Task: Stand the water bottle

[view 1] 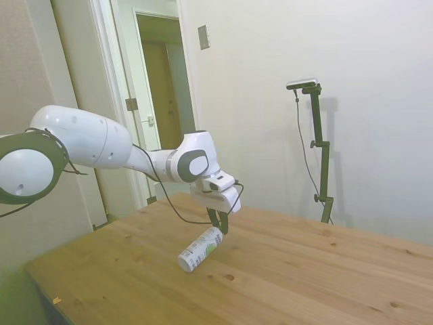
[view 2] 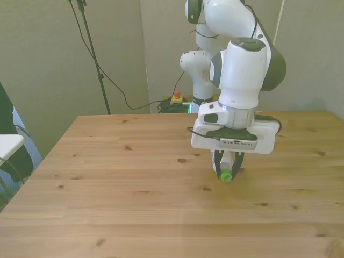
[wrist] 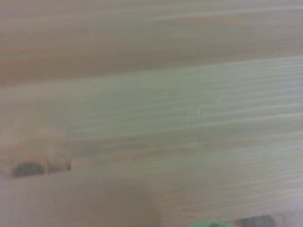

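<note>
Wood-grain planks of the table [wrist: 151,94] fill the wrist view, blurred, with a dark knot [wrist: 28,169] visible and a sliver of the green cap [wrist: 208,224] at the frame's edge. Side view: the white arm [view 1: 101,145] reaches over the table [view 1: 304,271], and the gripper [view 1: 219,222] points downward with its dark fingers [view 1: 223,223] closed on the upper end of the water bottle [view 1: 200,249]. That bottle is tilted, neither flat nor upright: its cap end is raised between the fingers while its base sits lower, at or just above the tabletop; contact cannot be confirmed. White label with green marks faces the side camera. Front view: the green cap [view 2: 226,176] shows just below the gripper [view 2: 228,164], over the table [view 2: 107,188] toward the front view's right. A person's sleeve [view 2: 6,115] appears at the front view's left edge.
</note>
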